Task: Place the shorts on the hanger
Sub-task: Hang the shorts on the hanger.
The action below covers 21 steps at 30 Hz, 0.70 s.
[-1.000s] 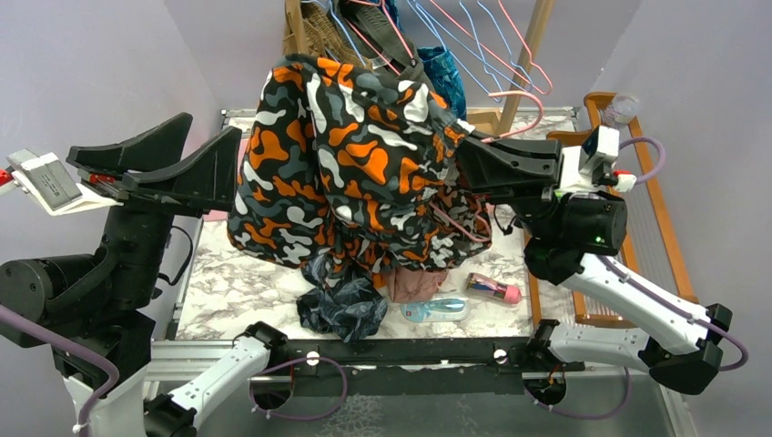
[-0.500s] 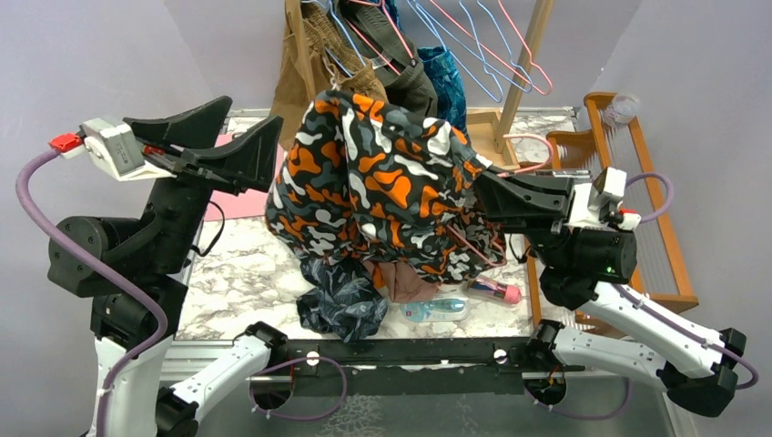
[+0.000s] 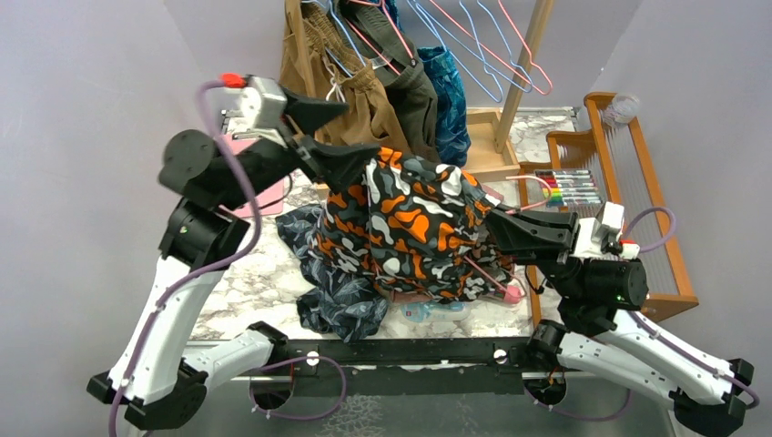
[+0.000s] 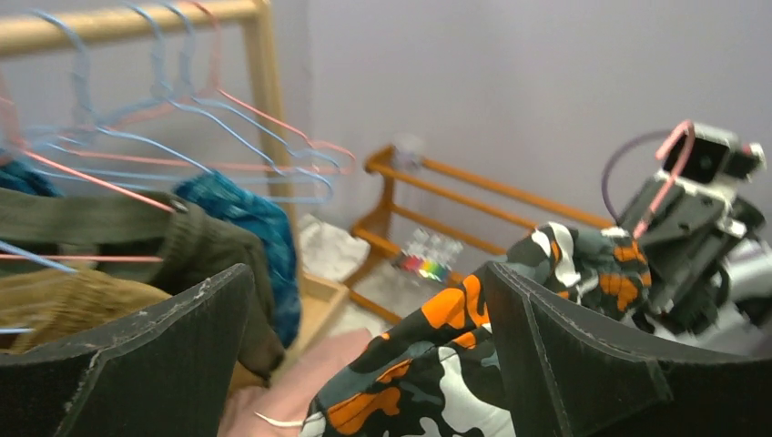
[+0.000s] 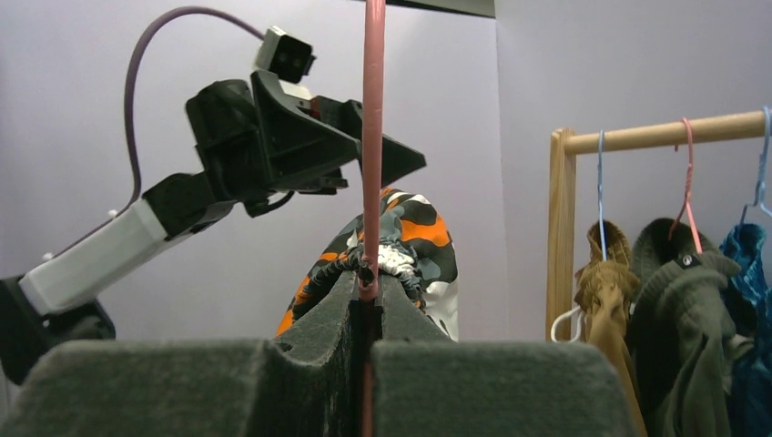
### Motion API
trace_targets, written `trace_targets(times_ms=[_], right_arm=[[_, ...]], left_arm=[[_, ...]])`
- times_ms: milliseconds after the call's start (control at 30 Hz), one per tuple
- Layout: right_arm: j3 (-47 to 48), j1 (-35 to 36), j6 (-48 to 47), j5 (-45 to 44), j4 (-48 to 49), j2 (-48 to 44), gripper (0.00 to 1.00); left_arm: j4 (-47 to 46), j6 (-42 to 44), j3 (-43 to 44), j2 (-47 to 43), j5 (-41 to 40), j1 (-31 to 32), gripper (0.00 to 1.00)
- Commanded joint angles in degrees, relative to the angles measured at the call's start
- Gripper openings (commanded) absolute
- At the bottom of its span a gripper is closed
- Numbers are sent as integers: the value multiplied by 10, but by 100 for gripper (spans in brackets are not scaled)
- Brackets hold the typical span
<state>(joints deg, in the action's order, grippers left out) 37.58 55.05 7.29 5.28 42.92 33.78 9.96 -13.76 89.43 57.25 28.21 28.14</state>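
Observation:
The camouflage shorts (image 3: 410, 228) hang bunched over the table's middle, draped on the pink hanger (image 3: 480, 270), of which only short bits of wire show. My right gripper (image 3: 496, 232) is at their right edge, shut on the hanger. In the right wrist view the hanger's wire (image 5: 371, 137) rises straight from my right gripper (image 5: 369, 284), with the shorts (image 5: 411, 238) just beyond. My left gripper (image 3: 362, 134) is open at the shorts' upper left corner. Its wide-apart jaws are empty; the shorts (image 4: 437, 382) lie just below and beyond the right finger (image 4: 564, 346).
A wooden clothes rail (image 3: 528, 55) at the back carries light-blue and pink wire hangers with brown, olive and teal garments (image 3: 364, 82). Navy leaf-print shorts (image 3: 337, 300), a bottle (image 3: 437, 311) and a pink tube (image 3: 510, 293) lie under the shorts. A wooden rack (image 3: 637, 182) with markers (image 3: 569, 187) is at the right.
My left arm has swung in from the far left to the shorts' upper left corner. The right gripper has come down and nearer with hanger and shorts, which now hang lower and more bunched.

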Motion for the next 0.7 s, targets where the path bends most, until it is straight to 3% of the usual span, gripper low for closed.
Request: trace_targets(times_ms=[0,333,667], right_arm=[[-19,0,-6,-8,-72,-41,1],[-48,1,3,51,-193,-86,1],[-68,1,15,82,-209,-87,1]], left_arm=[[12,42,-41,-5,130,48,99],[177,211,-80,-20,78,173,99],[220,278,-54,12,92,219,99]])
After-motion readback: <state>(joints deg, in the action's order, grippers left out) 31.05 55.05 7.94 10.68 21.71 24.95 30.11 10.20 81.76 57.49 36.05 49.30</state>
